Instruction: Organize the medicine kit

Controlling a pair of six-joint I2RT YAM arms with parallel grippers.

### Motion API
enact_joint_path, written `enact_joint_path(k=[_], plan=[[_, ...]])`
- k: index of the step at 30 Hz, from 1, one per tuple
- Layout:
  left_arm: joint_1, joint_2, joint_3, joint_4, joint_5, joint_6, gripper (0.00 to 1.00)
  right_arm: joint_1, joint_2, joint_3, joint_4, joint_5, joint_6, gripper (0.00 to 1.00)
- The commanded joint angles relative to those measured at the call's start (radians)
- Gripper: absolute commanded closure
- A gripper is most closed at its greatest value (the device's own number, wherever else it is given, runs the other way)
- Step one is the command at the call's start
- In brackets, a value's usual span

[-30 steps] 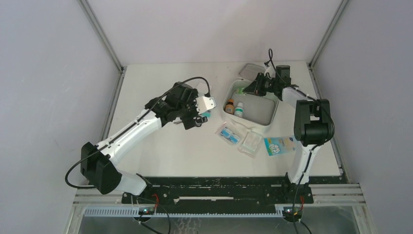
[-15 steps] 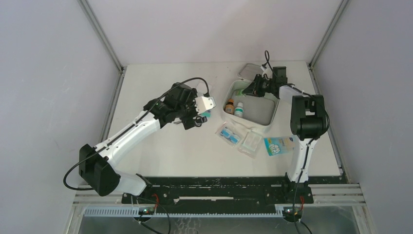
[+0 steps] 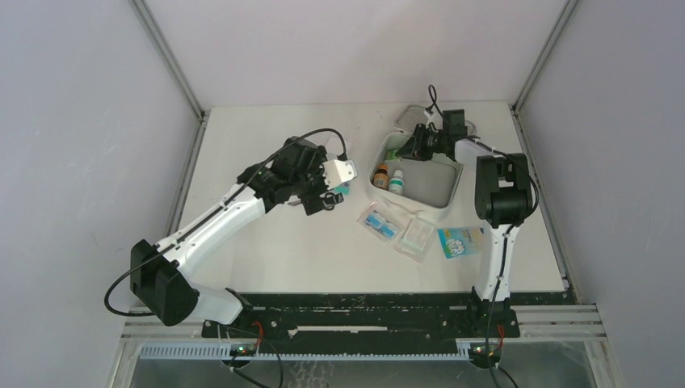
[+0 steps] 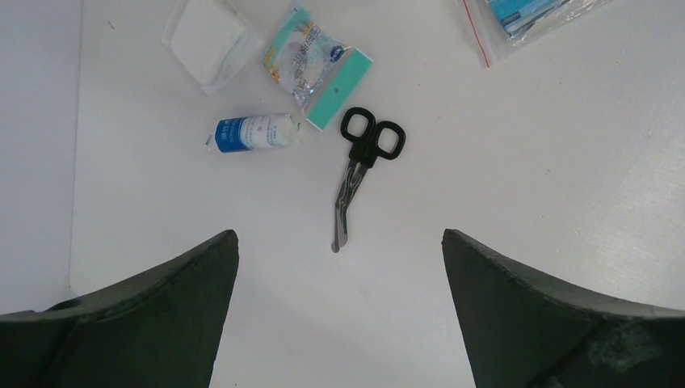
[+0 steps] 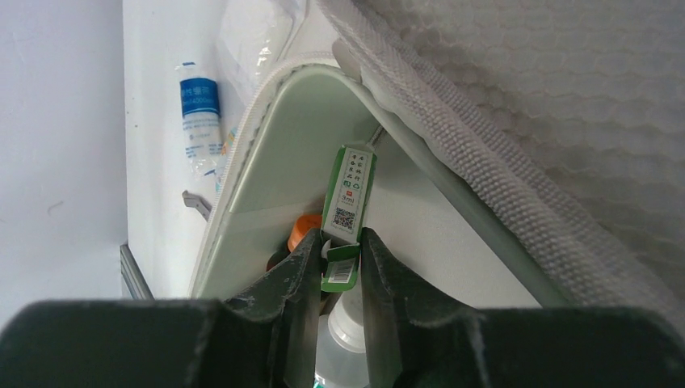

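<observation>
The medicine kit (image 3: 449,196), a white soft case, lies open with its lid (image 3: 413,117) folded back. My right gripper (image 5: 339,242) is low in the kit's far corner, shut on a slim green and white box (image 5: 350,182) that stands against the inner wall (image 5: 279,170). Below it are an orange-capped bottle (image 5: 305,227) and a white-capped bottle (image 5: 349,322). My left gripper (image 4: 339,236) hangs open over bare table, just short of black-handled scissors (image 4: 361,174). Nothing is between its fingers.
Past the scissors lie a blue and white tube (image 4: 254,132), a teal-edged packet (image 4: 319,65) and a white gauze packet (image 4: 206,36). Two clear packets (image 3: 380,222) (image 3: 416,236) and a blue printed packet (image 3: 464,240) lie in front of the kit.
My right gripper has moved a little left and deeper into the kit's far corner with the box. The left jaws have spread slightly wider; that arm has barely moved.
</observation>
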Motion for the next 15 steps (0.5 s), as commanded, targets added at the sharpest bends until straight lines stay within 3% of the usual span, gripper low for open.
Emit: enact_joint_path(k=[1, 10, 15], plan=[[0.004, -0.044, -0.024, 0.028, -0.006, -0.017, 0.0, 0.011, 0.005, 0.042, -0.003, 0.032, -0.017, 0.78], [0.004, -0.048, -0.039, 0.038, -0.014, -0.014, 0.0, 0.019, 0.022, 0.056, -0.042, 0.087, -0.022, 0.75], [0.004, -0.058, -0.05, 0.058, -0.022, -0.014, 0.0, 0.018, 0.021, 0.066, -0.073, 0.105, -0.033, 0.69]])
